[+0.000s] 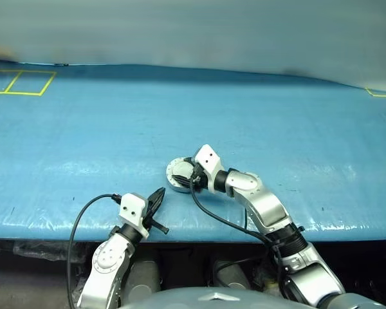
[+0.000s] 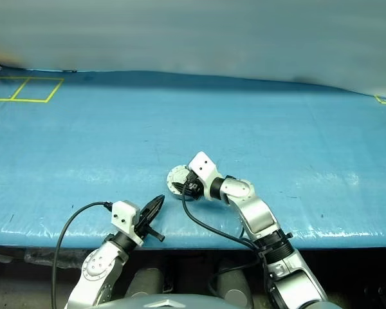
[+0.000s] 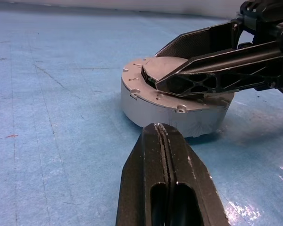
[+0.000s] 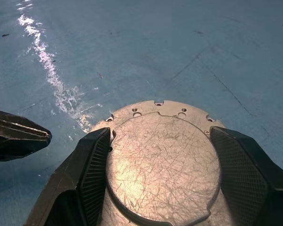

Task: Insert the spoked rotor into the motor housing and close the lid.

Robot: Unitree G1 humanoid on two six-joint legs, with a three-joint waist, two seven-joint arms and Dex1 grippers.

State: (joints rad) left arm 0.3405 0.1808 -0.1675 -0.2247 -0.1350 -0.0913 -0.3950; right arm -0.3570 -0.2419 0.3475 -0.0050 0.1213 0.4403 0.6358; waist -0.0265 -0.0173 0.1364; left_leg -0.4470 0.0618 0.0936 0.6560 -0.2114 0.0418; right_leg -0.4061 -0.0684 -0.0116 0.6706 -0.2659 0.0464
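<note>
Lid (image 4: pixel 162 165) seen shut on the housing (image 3: pixel 174 109), straddled by the right gripper (image 4: pixel 160 181).

The housing is set on the blue table (image 1: pixel 83 141), near its front edge and about mid-width. The right gripper's fingers (image 3: pixel 212 77) are held apart, one on each side of the lid's raised boss; actual contact cannot be told. The left gripper (image 1: pixel 157 199) is seen pressed together, holding nothing, just beside the housing and apart from it.
</note>
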